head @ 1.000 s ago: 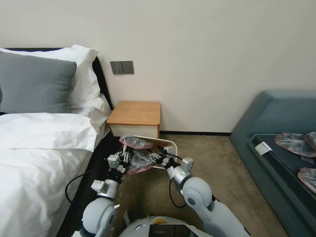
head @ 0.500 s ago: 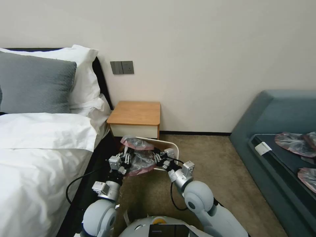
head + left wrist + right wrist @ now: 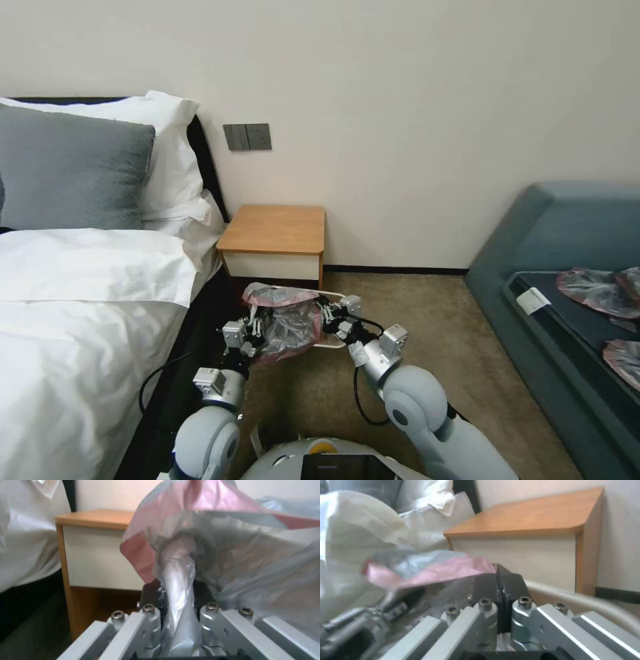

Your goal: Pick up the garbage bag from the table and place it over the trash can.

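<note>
The garbage bag (image 3: 285, 321), wrinkly grey plastic with a pinkish-red rim, is stretched between both grippers low over the carpet in front of the table (image 3: 277, 230). My left gripper (image 3: 255, 328) is shut on a twisted strand of the bag (image 3: 233, 555), seen close in the left wrist view (image 3: 176, 592). My right gripper (image 3: 328, 317) holds the bag's other side, its black pads pressed together (image 3: 500, 580) on the bag's pink rim (image 3: 430, 570). The trash can (image 3: 333, 345) sits under the bag, with little more than its pale rim (image 3: 586, 600) showing.
A bed (image 3: 87, 300) with white linen stands close on the left. A blue-grey sofa (image 3: 567, 240) with other plastic bags (image 3: 593, 288) is on the right. Open carpet (image 3: 433, 333) lies between them, and the wall is just behind the nightstand.
The right gripper has carried its side of the bag a little rightward, spreading it wider over the bin. Much less of the bin's pale rim shows than a second ago.
</note>
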### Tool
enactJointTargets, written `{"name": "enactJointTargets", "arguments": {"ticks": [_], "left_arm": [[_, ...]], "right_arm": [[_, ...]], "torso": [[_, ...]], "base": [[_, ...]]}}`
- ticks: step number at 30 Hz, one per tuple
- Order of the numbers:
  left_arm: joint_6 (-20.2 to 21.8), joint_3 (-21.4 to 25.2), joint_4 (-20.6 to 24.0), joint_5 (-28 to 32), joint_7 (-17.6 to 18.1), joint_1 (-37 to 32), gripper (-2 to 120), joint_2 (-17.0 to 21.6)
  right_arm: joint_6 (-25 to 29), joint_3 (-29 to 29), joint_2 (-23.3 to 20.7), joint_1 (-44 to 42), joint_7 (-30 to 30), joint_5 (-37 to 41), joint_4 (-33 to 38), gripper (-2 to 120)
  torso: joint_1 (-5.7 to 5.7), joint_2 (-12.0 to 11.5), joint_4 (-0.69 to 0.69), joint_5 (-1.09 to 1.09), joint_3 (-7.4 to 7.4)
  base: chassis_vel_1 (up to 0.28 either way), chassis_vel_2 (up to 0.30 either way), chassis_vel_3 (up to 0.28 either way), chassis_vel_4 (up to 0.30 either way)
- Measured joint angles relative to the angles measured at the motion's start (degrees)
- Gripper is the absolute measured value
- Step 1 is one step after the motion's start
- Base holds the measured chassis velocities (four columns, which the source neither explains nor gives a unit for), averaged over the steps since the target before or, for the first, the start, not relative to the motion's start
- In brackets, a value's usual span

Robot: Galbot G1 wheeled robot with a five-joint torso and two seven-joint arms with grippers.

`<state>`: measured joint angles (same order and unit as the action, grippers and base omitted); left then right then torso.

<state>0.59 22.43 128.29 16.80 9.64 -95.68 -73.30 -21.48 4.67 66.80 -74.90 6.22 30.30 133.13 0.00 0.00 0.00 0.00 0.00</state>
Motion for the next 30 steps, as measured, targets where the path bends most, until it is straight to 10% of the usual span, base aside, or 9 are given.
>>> {"name": "enactJointTargets", "arguments": {"ticks": [19, 30], "left_arm": [[-0.46, -1.15, -1.06, 0.62, -0.10, 0.43, 8, -0.37], [-0.54, 0.83, -0.43, 2.60, 0.10, 1.37, 8, -0.34]], "right_arm": [[-4.50, 7.84, -4.91, 4.02, 1.81, 8.56, 1.39, 0], [-9.57, 5.29, -6.22, 2.02, 0.21, 8.99, 5.56, 38]], "torso": [[0.00, 0.00, -0.04, 0.00, 0.00], [0.00, 0.00, 0.00, 0.00, 0.00]], "base": [[0.000, 0.000, 0.000, 0.000], [0.000, 0.000, 0.000, 0.000]]}}
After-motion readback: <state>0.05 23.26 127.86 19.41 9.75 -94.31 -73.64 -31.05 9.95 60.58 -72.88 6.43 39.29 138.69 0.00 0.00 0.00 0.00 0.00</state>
